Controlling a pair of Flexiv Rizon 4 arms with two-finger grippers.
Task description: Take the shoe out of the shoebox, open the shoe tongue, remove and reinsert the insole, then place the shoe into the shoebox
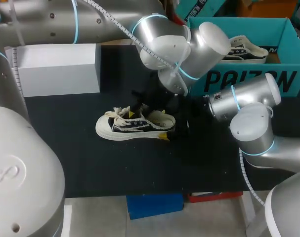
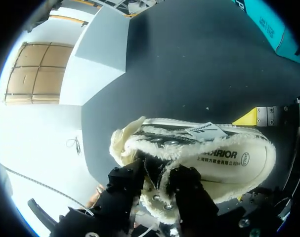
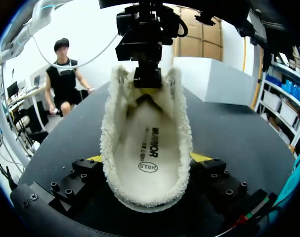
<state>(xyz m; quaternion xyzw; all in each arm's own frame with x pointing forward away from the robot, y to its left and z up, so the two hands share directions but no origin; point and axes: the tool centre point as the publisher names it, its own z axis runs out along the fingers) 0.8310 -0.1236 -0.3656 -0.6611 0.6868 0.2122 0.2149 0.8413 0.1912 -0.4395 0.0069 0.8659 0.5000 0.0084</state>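
A black-and-white sneaker with fleece lining lies on its sole on the black mat, toe to the left. My left gripper comes down over its laces and is shut on the fleecy tongue. In the right wrist view that gripper pinches the tongue at the far end of the shoe opening. My right gripper is wide open around the heel, one yellow fingertip showing by the sole. The cream insole lies flat inside the shoe. The teal shoebox stands at the back right.
A second sneaker lies inside the shoebox. A white box stands at the back left of the mat. The mat in front of the shoe is bare.
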